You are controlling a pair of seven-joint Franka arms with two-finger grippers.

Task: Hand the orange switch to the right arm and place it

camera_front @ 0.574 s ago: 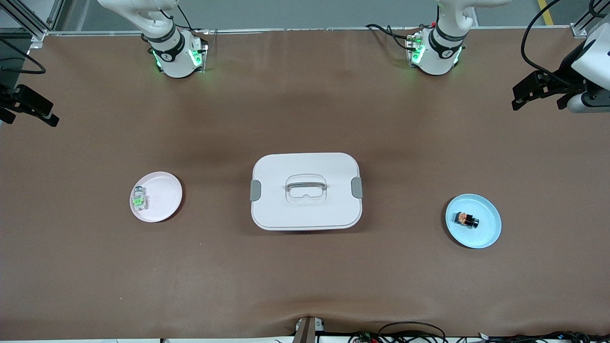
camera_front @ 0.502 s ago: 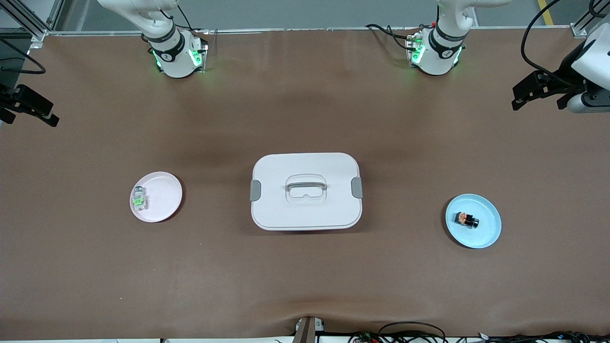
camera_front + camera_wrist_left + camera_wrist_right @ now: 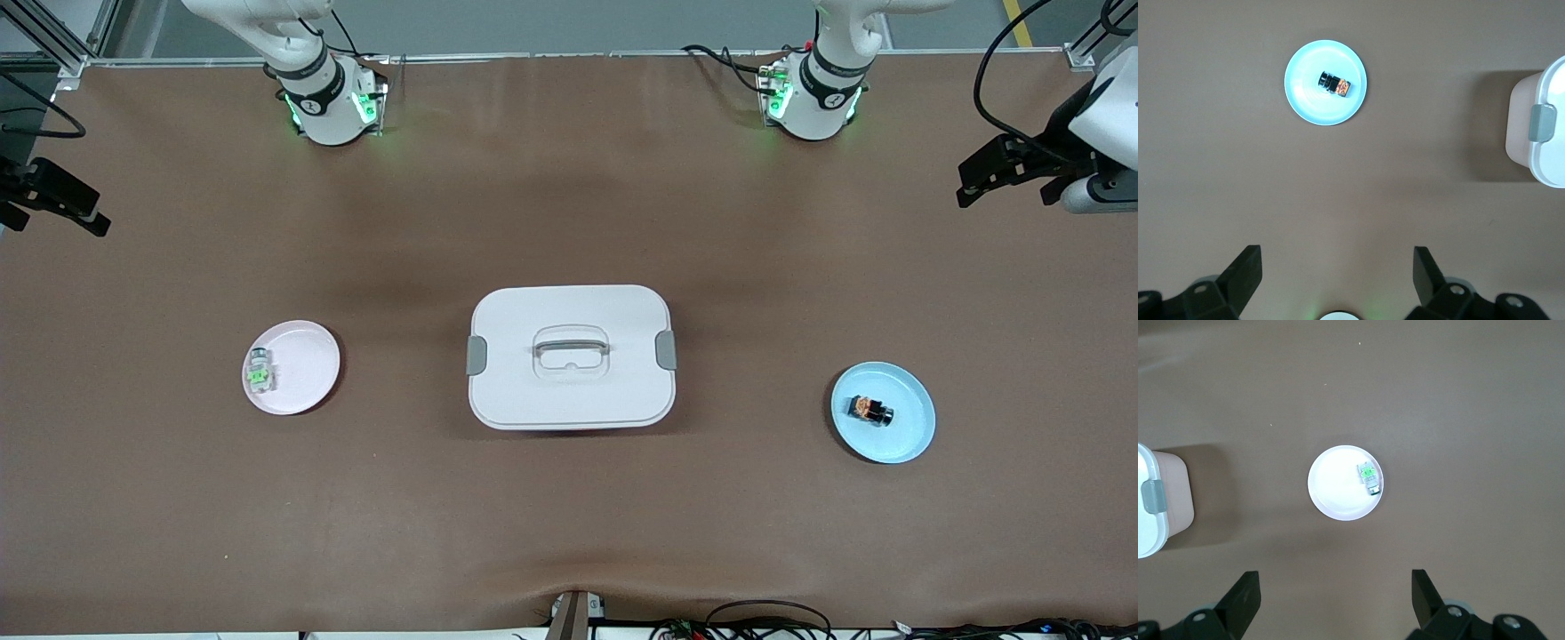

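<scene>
The orange switch [image 3: 869, 410], a stubby black part with an orange face, lies on its side on a light blue plate [image 3: 909, 436] toward the left arm's end of the table. My left gripper [image 3: 987, 171] hangs open and empty high over the bare table at that end. In the left wrist view the switch [image 3: 1335, 84] and the plate [image 3: 1308, 107] show well clear of the open gripper [image 3: 1337, 267]. My right gripper [image 3: 55, 203] hangs open and empty high over the table's other end, and it also shows in the right wrist view [image 3: 1335, 587].
A white lidded box [image 3: 569, 391] with a handle and grey latches sits mid-table. A pink plate [image 3: 307, 364] toward the right arm's end holds a small clear part with green markings [image 3: 259, 373]. Cables lie along the table's edge nearest the front camera.
Nothing has moved.
</scene>
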